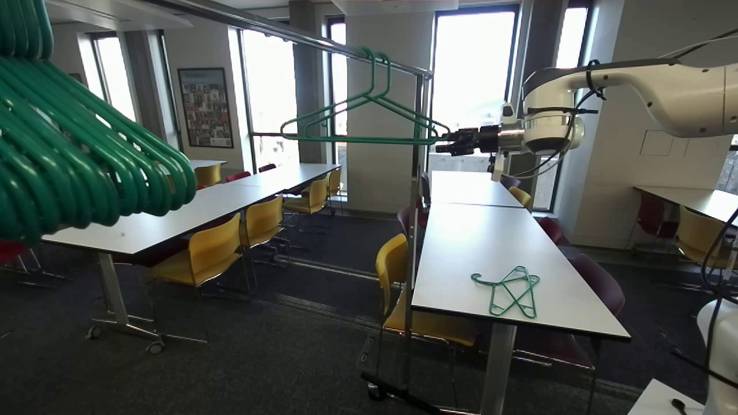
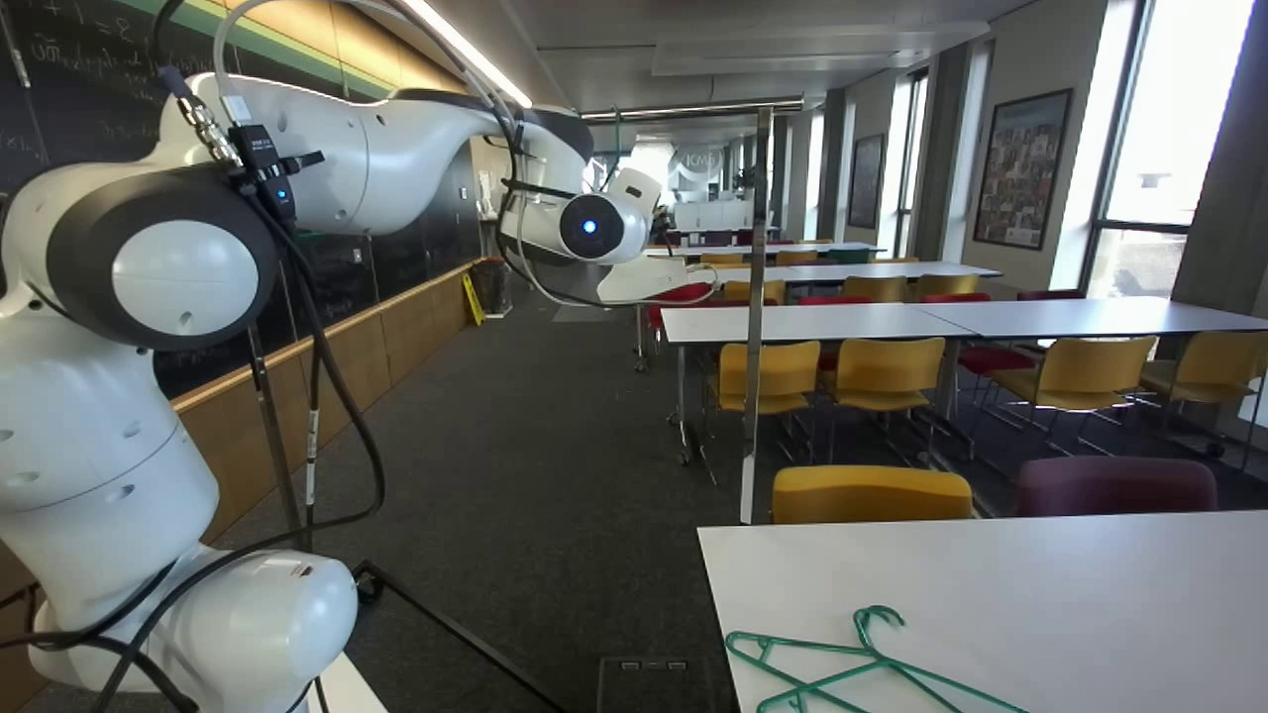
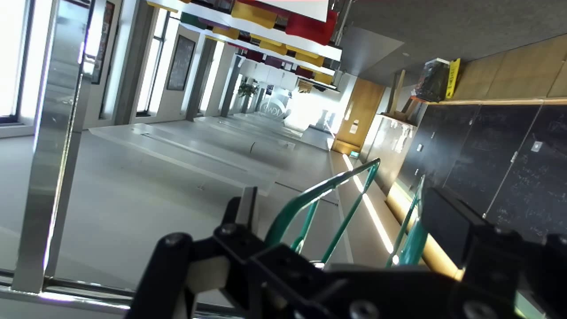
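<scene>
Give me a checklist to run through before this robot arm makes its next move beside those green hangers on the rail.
1. End effector open: ok, its fingers stand apart.
2. Both hangers beside it hooked over the rail: ok, in an exterior view.
3. Only one hanger between the fingers: not ok, parts of two appear in the gap in the wrist view.
4. Fingers not touching either hanger: cannot tell, the end effector hides their nearest parts.
5. Fingers apart from the upright post: ok, a gap shows in the wrist view.
</scene>
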{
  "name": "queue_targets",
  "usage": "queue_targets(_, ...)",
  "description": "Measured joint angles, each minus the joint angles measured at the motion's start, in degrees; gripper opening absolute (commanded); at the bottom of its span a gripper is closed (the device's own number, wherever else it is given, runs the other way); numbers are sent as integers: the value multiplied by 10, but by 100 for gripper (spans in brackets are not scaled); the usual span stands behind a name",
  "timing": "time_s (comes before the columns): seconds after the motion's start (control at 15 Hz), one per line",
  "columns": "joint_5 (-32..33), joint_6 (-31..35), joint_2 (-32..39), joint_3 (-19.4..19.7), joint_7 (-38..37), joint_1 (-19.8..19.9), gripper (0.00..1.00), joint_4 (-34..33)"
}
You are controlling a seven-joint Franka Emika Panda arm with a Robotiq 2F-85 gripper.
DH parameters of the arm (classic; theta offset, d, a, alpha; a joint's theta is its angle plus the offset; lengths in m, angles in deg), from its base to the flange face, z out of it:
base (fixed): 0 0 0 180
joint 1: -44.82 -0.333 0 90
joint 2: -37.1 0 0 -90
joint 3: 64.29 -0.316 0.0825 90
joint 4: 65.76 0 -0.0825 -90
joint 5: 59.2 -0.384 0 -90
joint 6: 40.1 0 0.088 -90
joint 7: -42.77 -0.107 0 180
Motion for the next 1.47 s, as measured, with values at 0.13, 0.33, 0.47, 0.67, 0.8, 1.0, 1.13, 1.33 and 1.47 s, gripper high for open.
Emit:
queue_targets(0.13,-8,0,0,0,13,0,68,-3)
queue_targets(0.33,-18,0,0,0,27,0,46,-7)
queue_targets(0.47,-21,0,0,0,32,0,30,-7)
queue_targets(0.67,-23,0,0,0,33,0,7,-7)
queue_targets(0.8,-23,0,0,0,33,0,0,-7)
queue_targets(1.0,-24,0,0,0,33,0,2,-7)
queue_targets(1.13,-25,0,-1,0,33,0,2,-8)
queue_targets(1.33,-29,0,-4,-3,33,0,2,-12)
queue_targets(1.47,-33,0,-8,-7,33,0,2,-16)
